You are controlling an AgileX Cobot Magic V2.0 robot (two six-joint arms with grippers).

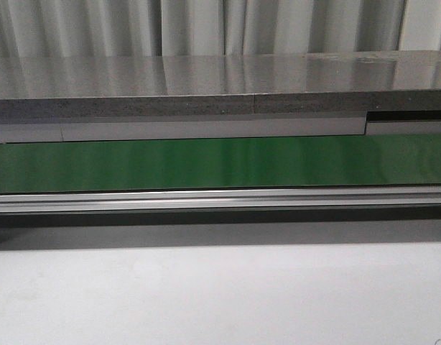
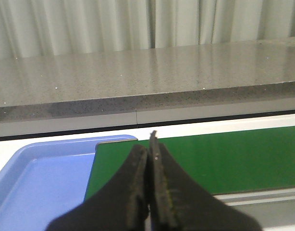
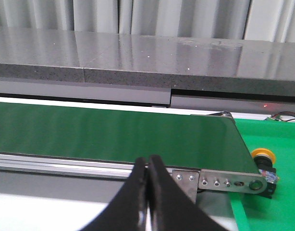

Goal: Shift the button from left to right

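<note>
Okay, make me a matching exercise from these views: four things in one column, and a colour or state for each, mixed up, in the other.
Things:
1. conveyor belt
2. tray
3. button
4. left pincer

Colour or state:
A. yellow-orange cap on a black body
B. blue
C. shut, nothing between its fingers
D. dark green

Pairs: 1-D, 2-B, 3-A, 4-C

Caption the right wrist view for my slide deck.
Shut right gripper faces the green conveyor belt; the button lies beyond its end.
</note>
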